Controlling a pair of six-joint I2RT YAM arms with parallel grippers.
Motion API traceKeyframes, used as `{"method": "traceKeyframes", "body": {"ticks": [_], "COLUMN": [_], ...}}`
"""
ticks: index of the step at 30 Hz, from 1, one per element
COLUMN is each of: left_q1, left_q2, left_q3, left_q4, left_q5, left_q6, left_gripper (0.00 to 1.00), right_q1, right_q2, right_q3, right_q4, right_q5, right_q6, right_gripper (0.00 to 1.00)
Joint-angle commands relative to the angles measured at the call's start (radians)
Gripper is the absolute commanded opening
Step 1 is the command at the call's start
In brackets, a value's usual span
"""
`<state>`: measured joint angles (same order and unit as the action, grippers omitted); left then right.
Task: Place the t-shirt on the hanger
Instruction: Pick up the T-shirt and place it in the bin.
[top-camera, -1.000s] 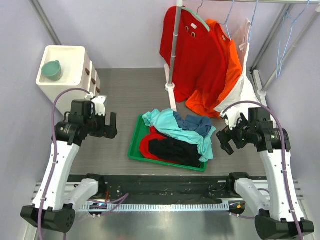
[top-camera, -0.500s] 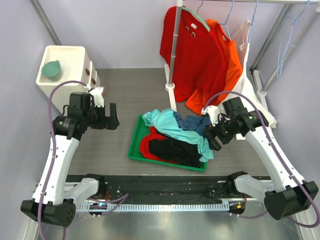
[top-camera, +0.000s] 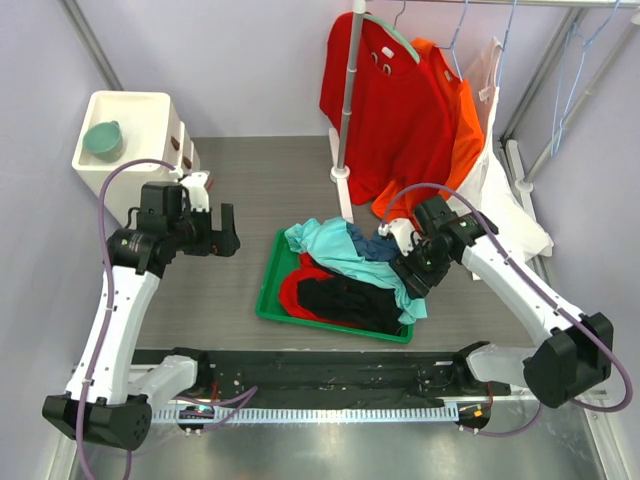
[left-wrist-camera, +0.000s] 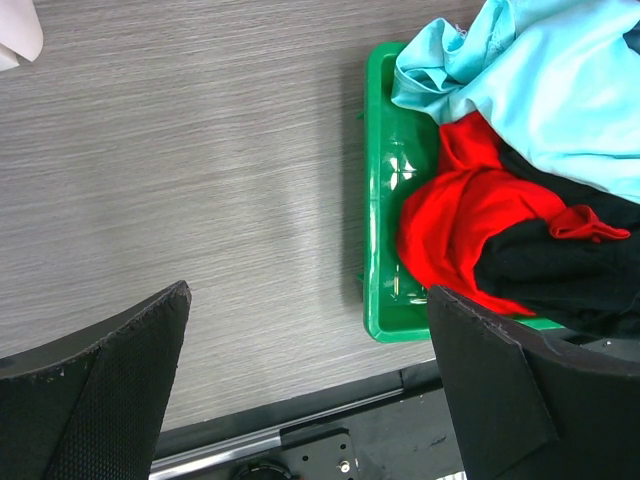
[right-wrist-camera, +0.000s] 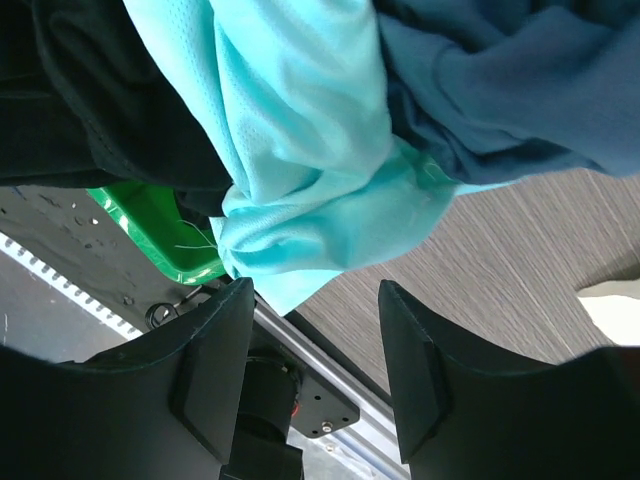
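Your right arm has swung in from the right side of the top view toward the centre, and the right gripper (top-camera: 412, 272) now sits at the right end of the clothes pile. Your left arm has barely shifted.

The t-shirt (top-camera: 345, 252) lies crumpled across the top of the pile in the middle of the frame, trailing down over the tray's lower right corner. In the right wrist view its aqua hem (right-wrist-camera: 300, 150) hangs just above the gap between the fingers. They stand parted with no cloth pinched between them, and whether the hem touches them you cannot tell.

The hanger (top-camera: 572, 45) is well apart from the t-shirt, a thin pale-blue wire on the slanted rail at the upper right.

Beside the t-shirt lies a slate-blue garment (top-camera: 395, 245), with a red garment (top-camera: 292, 290) and a black garment (top-camera: 345, 298) under it. All of them sit in the green tray (top-camera: 268, 300).

The left gripper (top-camera: 222, 232) hovers over bare table left of the tray, jaws spread wide and holding nothing.

A red shirt (top-camera: 385, 110) and an orange shirt (top-camera: 462, 130) hang at the upper centre.
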<state>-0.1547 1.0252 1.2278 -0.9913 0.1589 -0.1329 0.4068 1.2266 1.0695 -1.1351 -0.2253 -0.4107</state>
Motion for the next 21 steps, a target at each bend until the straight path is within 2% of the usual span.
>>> {"method": "traceKeyframes", "body": {"ticks": [1, 10, 11, 13, 14, 15, 21], "left_q1": [0.007, 0.007, 0.007, 0.007, 0.007, 0.007, 0.007], "left_q2": [0.004, 0.007, 0.001, -0.001, 0.003, 0.003, -0.004], "left_q3": [0.013, 0.007, 0.003, -0.007, -0.005, 0.004, 0.032], "left_q4": [0.037, 0.043, 0.049, 0.052, 0.051, 0.048, 0.017], "left_q5": [0.018, 0.004, 0.005, 0.013, 0.016, 0.018, 0.031], "left_q6": [-0.014, -0.007, -0.007, -0.008, -0.007, -0.004, 0.013], "left_gripper": [1.0, 1.0, 1.0, 1.0, 1.0, 1.0, 1.0], "right_q1": [0.024, 0.075, 0.082, 0.087, 0.087, 0.089, 0.087], "right_q2": [0.053, 0.143, 0.145, 0.152, 0.154, 0.154, 0.088], "right_q3": [0.004, 0.007, 0.001, 0.0, 0.001, 0.006, 0.236], "right_q4": [0.032, 0.003, -0.005, -0.02, -0.022, -0.025, -0.184], "right_q5": [0.027, -0.005, -0.009, -0.019, -0.016, -0.016, -0.072], "right_q6": [-0.008, -0.048, -0.06, -0.073, -0.082, -0.085, -0.123], "right_gripper": [0.58, 0.61, 0.56, 0.37, 0.13, 0.02, 0.01]}}
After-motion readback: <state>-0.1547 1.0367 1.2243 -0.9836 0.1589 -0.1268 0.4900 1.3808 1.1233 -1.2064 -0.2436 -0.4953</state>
